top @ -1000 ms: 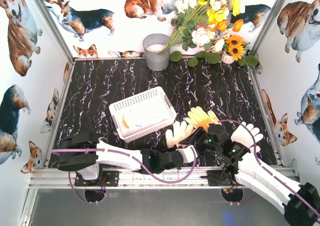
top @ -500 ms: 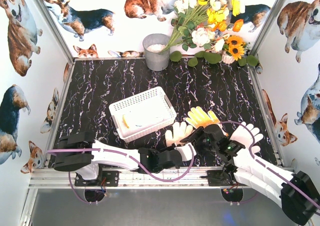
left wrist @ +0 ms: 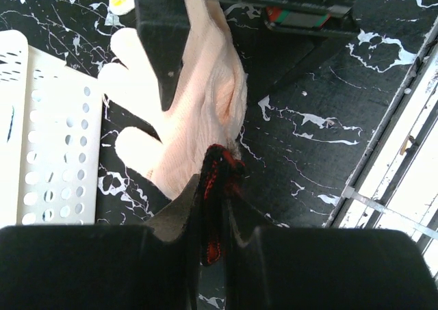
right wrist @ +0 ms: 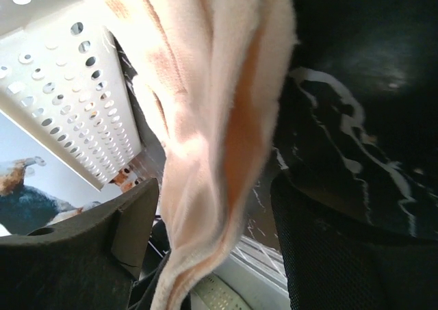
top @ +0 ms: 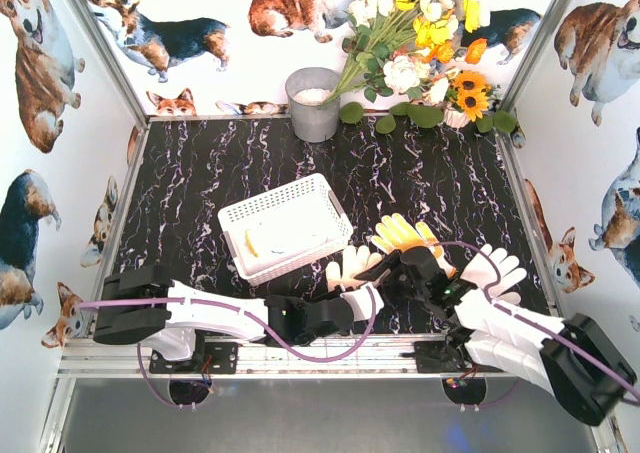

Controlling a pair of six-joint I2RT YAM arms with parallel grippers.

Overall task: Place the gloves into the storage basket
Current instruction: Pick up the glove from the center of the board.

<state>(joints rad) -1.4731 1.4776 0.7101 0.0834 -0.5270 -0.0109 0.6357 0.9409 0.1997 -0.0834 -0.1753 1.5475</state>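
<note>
Down at the near edge, the left gripper (left wrist: 213,214) is pinching the red-trimmed cuff of a cream glove (left wrist: 205,105), jaws squeezed almost together on the knit. Just beyond, the right gripper (right wrist: 215,207) is straddling that same glove with its jaws standing wide, the cloth hanging loose between them and not clamped. The glove is sitting low over the black table (top: 220,163), just beside the storage basket (top: 270,195) at its near right corner, not inside. To the right, a yellow glove (top: 405,235) and another cream glove (top: 497,270) are waiting. Here's the danger: two grippers are crowding one limp glove. If the left is releasing before the right bites, it's dropping short of the rim. A stray finger could also be shoving the basket back toward the grey bucket (top: 313,108).
</note>
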